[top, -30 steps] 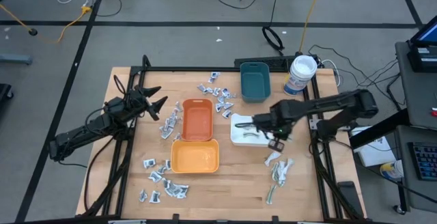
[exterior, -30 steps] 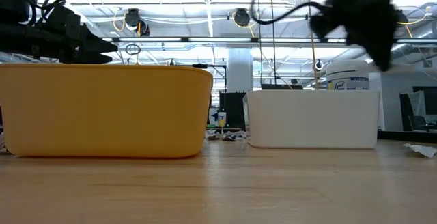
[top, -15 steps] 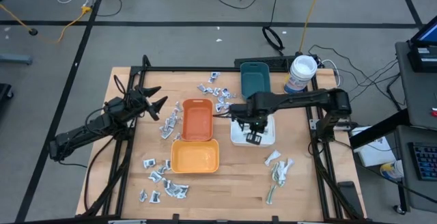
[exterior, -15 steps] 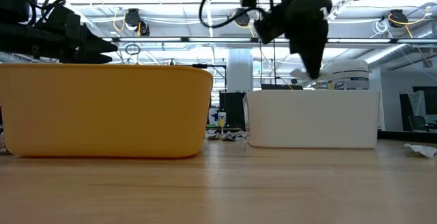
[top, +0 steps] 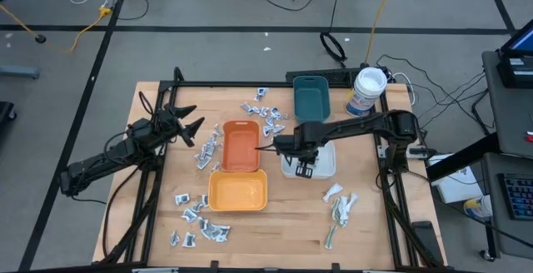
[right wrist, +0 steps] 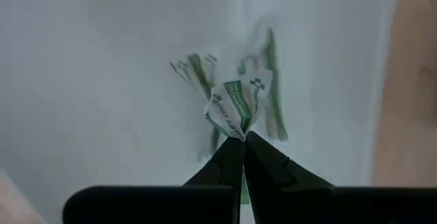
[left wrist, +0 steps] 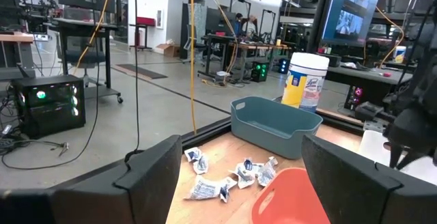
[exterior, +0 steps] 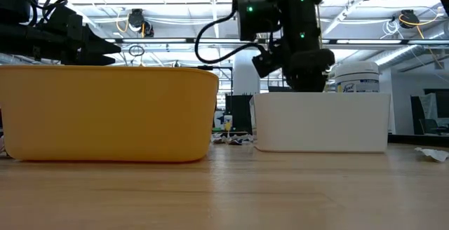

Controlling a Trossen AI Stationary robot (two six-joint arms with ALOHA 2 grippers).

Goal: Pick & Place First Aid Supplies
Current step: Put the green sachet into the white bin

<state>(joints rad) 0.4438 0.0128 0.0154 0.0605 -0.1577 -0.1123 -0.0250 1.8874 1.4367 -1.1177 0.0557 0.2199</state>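
The right gripper (right wrist: pixel 242 136) has its two dark fingers pinched tight on a slim pale green-white strip packet (right wrist: pixel 235 106), which sticks out crumpled just past the fingertips. Right below those jaws is the inside of the white plastic rectangular tray (top: pixel 323 166), and a couple more green-white strips (right wrist: pixel 272 87) lie on the tray floor just beyond the held one. From above, the right arm stretches across the table with its gripper over the tray's left part. In the low view the gripper drops behind the tray's near wall, so its tips are hidden there.

The left gripper (top: pixel 191 121) hangs over the left side of the wooden table (top: pixel 275 223) with its fingers spread wide, nothing between them. Ahead of those open jaws lie a handful of silvery-white sachets with blue marks (left wrist: pixel 225 179), then the rounded orange-red plastic tray (top: pixel 240 146) and, farther off, the teal plastic tray (top: pixel 311 98) with the white cylindrical tub with a blue label (top: pixel 366 91) just beside it.

The rest of the supplies are scattered loose: another bunch of sachets (top: pixel 198 220) near the yellow-orange plastic tray (top: pixel 237 192), and a small pile of green-white strips (top: pixel 339 209) on the wood, well apart from the right jaws.
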